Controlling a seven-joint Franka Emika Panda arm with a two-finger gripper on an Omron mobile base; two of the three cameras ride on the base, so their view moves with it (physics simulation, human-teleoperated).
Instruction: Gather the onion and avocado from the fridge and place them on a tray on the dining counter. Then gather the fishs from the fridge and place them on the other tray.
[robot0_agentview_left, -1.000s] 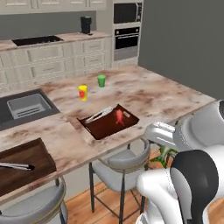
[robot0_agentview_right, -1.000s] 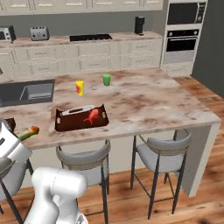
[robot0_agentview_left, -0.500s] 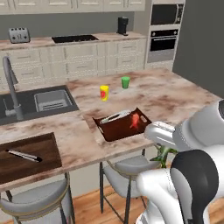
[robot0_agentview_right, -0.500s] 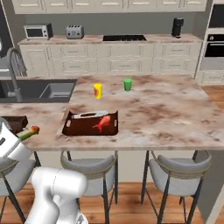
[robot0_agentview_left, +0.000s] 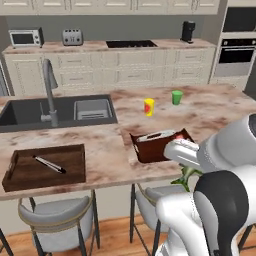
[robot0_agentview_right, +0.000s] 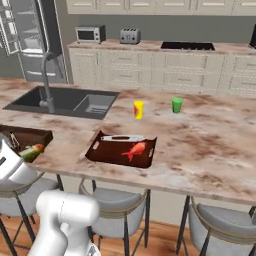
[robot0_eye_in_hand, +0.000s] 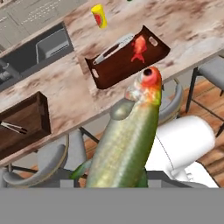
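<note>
My gripper (robot0_eye_in_hand: 114, 180) is shut on a long green fish (robot0_eye_in_hand: 131, 131) with a red head, held low in front of the dining counter (robot0_agentview_left: 100, 142); the same fish (robot0_agentview_right: 31, 151) pokes out beside my white hand. The other tray (robot0_agentview_right: 115, 152), reddish-brown, lies on the counter edge with an orange-red fish (robot0_agentview_right: 135, 148) and a long pale silvery thing (robot0_agentview_right: 122, 137) in it. The dark brown tray (robot0_agentview_left: 42, 172) sits further left and carries a thin metal utensil (robot0_agentview_left: 49, 164). The fridge (robot0_agentview_right: 27, 30) stands at the back left. The onion and avocado are out of view.
A yellow cup (robot0_agentview_left: 149, 106) and a green cup (robot0_agentview_left: 176, 97) stand mid-counter. A dark sink (robot0_agentview_left: 60, 111) with an arched faucet (robot0_agentview_left: 48, 87) lies to the left. Grey stools (robot0_agentview_right: 117, 202) stand under the counter's near edge.
The base has driven left along the counter, so the whole scene has shifted: the faucet has come into view. The green fish stays in my grip.
</note>
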